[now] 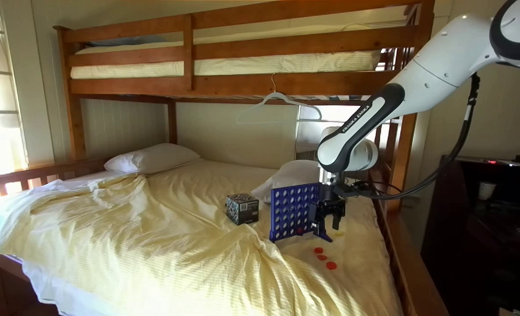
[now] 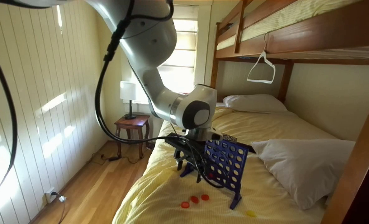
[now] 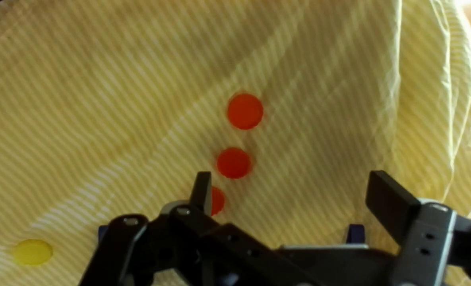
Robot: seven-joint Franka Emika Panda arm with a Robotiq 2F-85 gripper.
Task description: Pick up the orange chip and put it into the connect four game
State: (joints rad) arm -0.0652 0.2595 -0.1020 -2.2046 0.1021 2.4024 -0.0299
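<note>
Exterior view | arm (image 1: 420,85) bent, pointing down just beside connect four game (image 1: 295,212) | jaws wide apart, empty

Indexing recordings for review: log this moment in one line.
gripper: open, holding nothing | orange chips: three lying on bed cover | yellow chip: lying apart | connect four game: standing, red disc low in grid

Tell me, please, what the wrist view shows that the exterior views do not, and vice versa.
Only the wrist view: a finger of the open pincer partly hiding an orange-red chip.
Only the exterior views: the grid of the connect four game, a red chip in it, the patterned cube, pillows, hanger and arm.
Both: the pincer, three orange-red chips, a yellow chip, yellow bedding and, it seems, the game's feet.
</note>
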